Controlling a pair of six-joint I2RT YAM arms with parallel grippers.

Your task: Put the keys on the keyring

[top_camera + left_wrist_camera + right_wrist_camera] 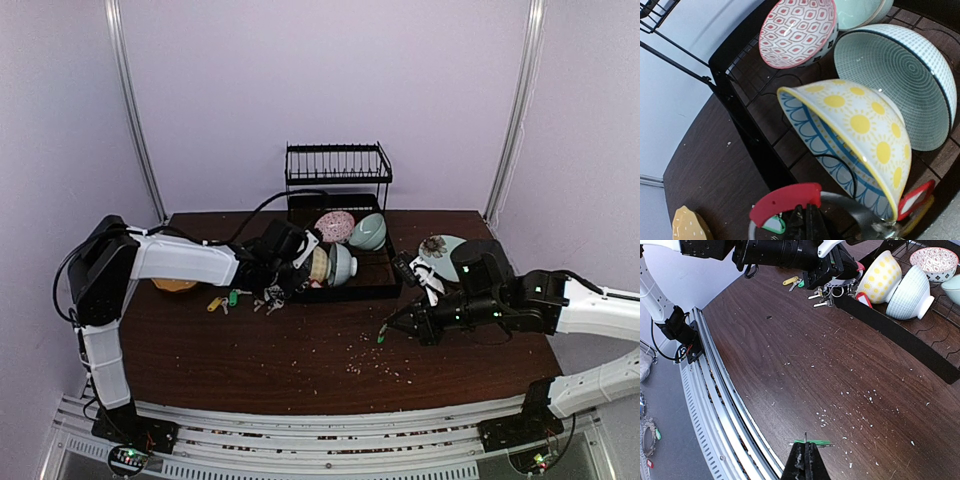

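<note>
The keyring (852, 205), a big silver ring with a red sleeve (785, 201), is raised in front of a yellow sun-patterned bowl (865, 125). My left gripper (812, 212) is shut on the ring at the end of that sleeve, at the dish tray's front edge (285, 283). Loose keys lie on the table below it: a yellow-tagged one (214, 303), a green-tagged one (235, 295) and a silver cluster (270, 299). My right gripper (806, 446) is shut on a key with a green tag (815, 442), low over the table right of centre (383, 333).
A black dish tray (900, 337) holds the sun bowl, a teal-patterned bowl (900, 75) and a pink-patterned bowl (797, 32), with a wire rack (338, 165) behind. A yellow object (175, 286) lies at the far left, a plate (443, 250) at the right. White crumbs dot the table (860, 395).
</note>
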